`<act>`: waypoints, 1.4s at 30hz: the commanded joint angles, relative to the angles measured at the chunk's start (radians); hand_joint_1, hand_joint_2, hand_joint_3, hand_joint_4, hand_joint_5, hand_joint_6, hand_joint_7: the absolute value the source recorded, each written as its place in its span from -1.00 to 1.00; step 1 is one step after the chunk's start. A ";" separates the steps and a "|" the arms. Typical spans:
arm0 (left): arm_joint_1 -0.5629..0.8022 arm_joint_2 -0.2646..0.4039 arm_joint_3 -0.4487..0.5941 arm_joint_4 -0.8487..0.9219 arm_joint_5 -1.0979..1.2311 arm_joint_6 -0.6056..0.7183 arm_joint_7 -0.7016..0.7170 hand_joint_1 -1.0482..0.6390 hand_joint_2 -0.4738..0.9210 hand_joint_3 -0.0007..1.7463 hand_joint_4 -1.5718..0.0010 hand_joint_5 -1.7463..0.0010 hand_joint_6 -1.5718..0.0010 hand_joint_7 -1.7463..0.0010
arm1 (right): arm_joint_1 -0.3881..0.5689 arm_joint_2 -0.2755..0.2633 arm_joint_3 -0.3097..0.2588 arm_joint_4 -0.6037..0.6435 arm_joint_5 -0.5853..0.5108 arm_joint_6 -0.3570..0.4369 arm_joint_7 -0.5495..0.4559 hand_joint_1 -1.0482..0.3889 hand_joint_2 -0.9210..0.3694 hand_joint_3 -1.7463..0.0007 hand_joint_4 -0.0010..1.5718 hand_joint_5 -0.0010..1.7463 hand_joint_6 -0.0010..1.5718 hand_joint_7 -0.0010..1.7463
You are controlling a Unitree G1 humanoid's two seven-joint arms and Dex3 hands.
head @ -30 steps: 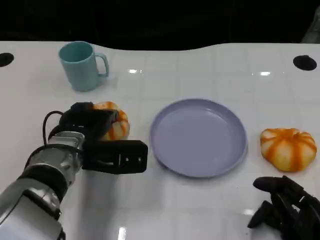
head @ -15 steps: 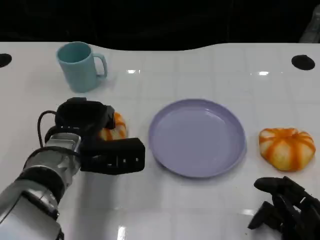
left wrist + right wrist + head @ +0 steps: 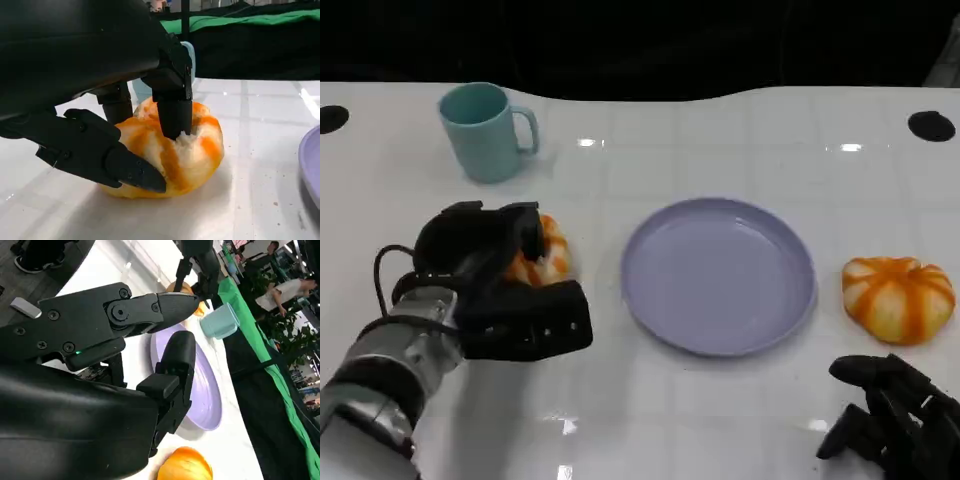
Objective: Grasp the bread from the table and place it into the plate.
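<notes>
bread (image 3: 172,150): round bun, orange and cream stripes, soft crust dented under a fingertip; resting on the table (image 3: 740,420), under the left hand
left hand (image 3: 505,275): closed around the bread, fingers (image 3: 172,112) pressed on top, thumb at the side
right hand (image 3: 895,420): fingers loosely apart, nothing held
plate (image 3: 718,274): lavender, well to the right of the left hand
</notes>
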 commanded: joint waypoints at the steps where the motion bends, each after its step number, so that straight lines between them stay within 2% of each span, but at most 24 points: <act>1: 0.034 0.010 0.019 -0.024 -0.024 -0.036 -0.003 0.03 1.00 -0.63 0.04 -1.00 0.31 -0.92 | -0.002 -0.020 -0.011 0.000 0.000 -0.006 0.000 -0.41 -1.00 0.76 -0.18 0.70 -0.09 0.07; 3: 0.043 0.016 0.035 -0.049 -0.040 -0.051 0.012 0.07 0.98 -0.61 0.00 -1.00 0.30 -0.98 | -0.004 -0.019 -0.011 0.002 -0.002 -0.007 -0.003 -0.42 -1.00 0.75 -0.17 0.70 -0.08 0.08; 6: 0.048 0.024 0.042 -0.089 -0.040 -0.058 0.034 0.07 0.83 -0.34 -0.04 -1.00 0.27 -1.00 | -0.006 -0.016 -0.015 0.008 0.009 -0.007 0.004 -0.40 -1.00 0.76 -0.18 0.69 -0.09 0.07; 9: 0.045 0.029 0.051 -0.127 -0.048 -0.075 0.019 0.09 0.76 -0.29 -0.06 -1.00 0.26 -1.00 | -0.008 -0.017 -0.014 0.014 0.001 -0.018 0.006 -0.41 -1.00 0.77 -0.17 0.68 -0.07 0.07; 11: 0.038 0.031 0.059 -0.166 -0.057 -0.105 0.006 0.12 0.62 -0.13 -0.07 -1.00 0.23 -1.00 | -0.007 -0.018 -0.013 0.011 0.000 -0.014 0.002 -0.41 -1.00 0.77 -0.18 0.69 -0.08 0.07; 13: 0.033 0.031 0.066 -0.200 -0.063 -0.113 -0.020 0.11 0.57 -0.04 -0.08 -1.00 0.21 -1.00 | -0.006 -0.019 -0.013 0.012 -0.002 -0.017 0.004 -0.40 -1.00 0.76 -0.18 0.69 -0.09 0.06; 16: 0.032 0.030 0.085 -0.264 -0.091 -0.168 -0.063 0.12 0.40 0.26 -0.10 -1.00 0.18 -1.00 | -0.010 -0.021 -0.013 0.012 -0.001 -0.011 0.001 -0.40 -1.00 0.75 -0.18 0.70 -0.08 0.07; 19: 0.035 0.017 0.092 -0.318 -0.091 -0.192 -0.057 0.15 0.28 0.39 -0.15 -1.00 0.11 -1.00 | -0.010 -0.021 -0.013 0.007 0.000 -0.002 -0.007 -0.42 -1.00 0.75 -0.17 0.69 -0.08 0.07; 29: 0.050 -0.006 0.107 -0.401 -0.092 -0.178 -0.103 0.16 0.23 0.43 -0.15 -1.00 0.11 -1.00 | -0.010 -0.019 -0.013 0.005 0.002 -0.004 -0.006 -0.40 -1.00 0.76 -0.17 0.69 -0.08 0.07; 32: -0.003 -0.066 0.071 -0.363 -0.103 -0.260 -0.182 0.11 0.33 0.51 -0.19 -1.00 0.05 -1.00 | -0.013 -0.023 -0.013 0.008 0.005 0.001 -0.002 -0.39 -1.00 0.75 -0.17 0.70 -0.08 0.08; 36: -0.046 -0.103 0.066 -0.299 -0.135 -0.308 -0.295 0.07 0.39 0.47 -0.18 -1.00 0.04 -1.00 | -0.014 -0.022 -0.013 0.013 0.003 -0.009 0.001 -0.42 -1.00 0.76 -0.17 0.71 -0.08 0.09; 40: -0.063 -0.115 0.073 -0.263 -0.131 -0.330 -0.312 0.07 0.39 0.45 -0.17 -1.00 0.03 -1.00 | -0.014 -0.022 -0.013 0.016 0.002 -0.010 0.001 -0.42 -1.00 0.77 -0.17 0.71 -0.08 0.09; 42: -0.092 -0.135 0.043 -0.230 -0.093 -0.319 -0.307 0.08 0.38 0.43 -0.16 -1.00 0.03 -1.00 | -0.011 -0.020 -0.011 0.011 0.002 -0.010 0.000 -0.41 -1.00 0.76 -0.17 0.71 -0.08 0.08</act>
